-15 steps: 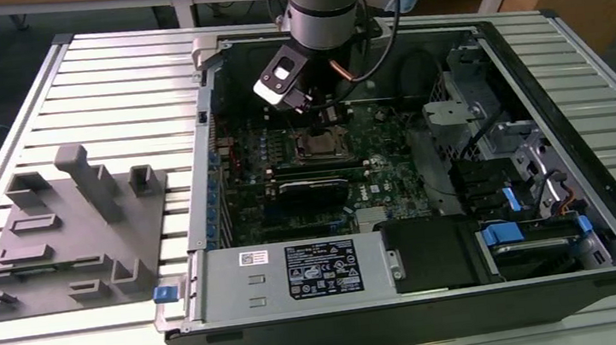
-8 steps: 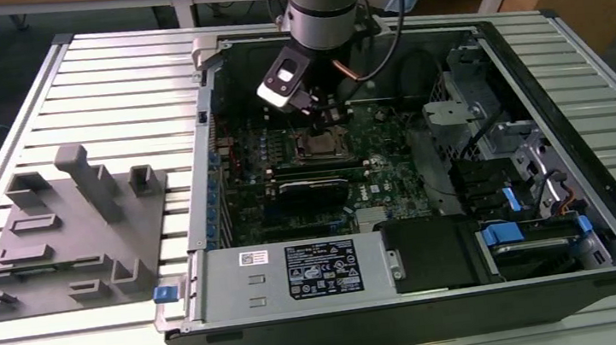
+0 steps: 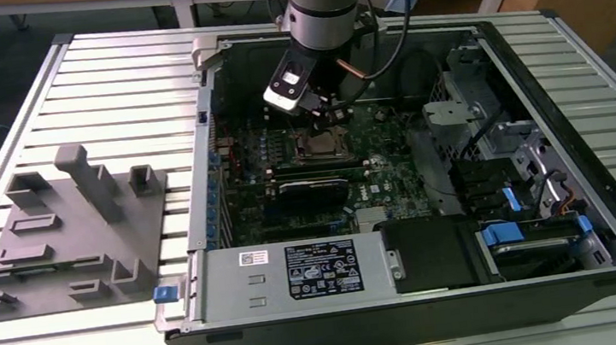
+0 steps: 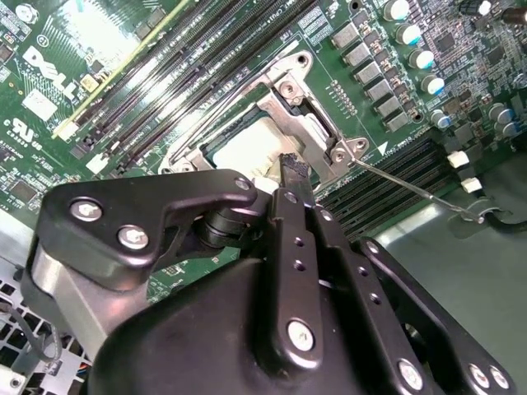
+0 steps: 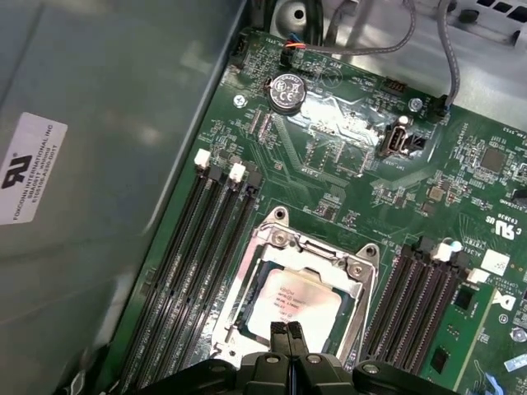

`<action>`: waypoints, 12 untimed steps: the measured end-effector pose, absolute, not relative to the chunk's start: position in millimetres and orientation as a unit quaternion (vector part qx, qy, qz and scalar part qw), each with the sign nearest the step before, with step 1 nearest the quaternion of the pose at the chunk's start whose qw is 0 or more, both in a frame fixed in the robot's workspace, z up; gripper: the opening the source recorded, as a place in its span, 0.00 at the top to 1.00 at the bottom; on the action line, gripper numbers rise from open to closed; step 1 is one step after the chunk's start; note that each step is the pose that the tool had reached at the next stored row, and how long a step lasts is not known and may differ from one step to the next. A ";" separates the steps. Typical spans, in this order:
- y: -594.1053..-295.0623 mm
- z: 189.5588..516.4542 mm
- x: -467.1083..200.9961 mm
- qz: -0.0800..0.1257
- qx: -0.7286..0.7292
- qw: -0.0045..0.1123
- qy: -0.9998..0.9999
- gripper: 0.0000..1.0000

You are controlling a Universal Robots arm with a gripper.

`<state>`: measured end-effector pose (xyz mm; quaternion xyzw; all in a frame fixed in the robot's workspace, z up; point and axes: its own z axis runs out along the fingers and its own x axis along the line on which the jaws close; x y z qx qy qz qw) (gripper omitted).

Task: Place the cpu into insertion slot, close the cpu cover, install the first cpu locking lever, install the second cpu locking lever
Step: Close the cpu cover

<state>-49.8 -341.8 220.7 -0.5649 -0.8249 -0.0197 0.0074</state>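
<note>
Grey-brown on top, the small flat square cpu [image 5: 294,300] lies inside the square dark insertion slot [image 5: 240,303] with its silvery rim, on the green circuit board [image 5: 329,197] of an open black computer case [image 3: 415,320]. Over it lies the thin silvery square cpu cover [image 5: 365,280], a metal frame folded down flat so that the chip shows through its cut-out centre. In the exterior view the socket sits a little toward eleven o'clock from the middle of the case, and the black hand [image 3: 319,111] hangs at its twelve o'clock edge. In both wrist views the hand's two black fingers [image 5: 280,333] are pressed together with nothing between them, their tips over the cover's rim; whether they touch it I cannot tell. In the second wrist view a thin silvery wire lever [image 4: 412,188] juts out from one corner of the socket across the long black memory slots [image 4: 362,197], its hooked end well off the cover. At nine o'clock of the case, a grey moulded fixture plate [image 3: 63,241] rests on the ribbed white metal tabletop [image 3: 126,71].
</note>
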 end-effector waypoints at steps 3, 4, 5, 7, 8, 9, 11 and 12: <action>-341.8 220.7 -49.8 -0.020 -0.564 0.007 -0.826 0.89; -341.8 220.7 -49.8 -0.020 -0.564 0.007 -0.826 0.89; -341.8 220.7 -49.8 -0.020 -0.564 0.007 -0.826 0.89; -341.8 220.7 -49.8 -0.020 -0.564 0.007 -0.826 0.89; -341.8 220.7 -49.8 -0.020 -0.564 0.007 -0.826 0.89; -341.8 220.7 -49.8 -0.020 -0.564 0.007 -0.826 0.89; -341.8 220.7 -49.8 -0.020 -0.564 0.007 -0.826 0.89; -341.8 220.7 -49.8 -0.020 -0.564 0.007 -0.826 0.89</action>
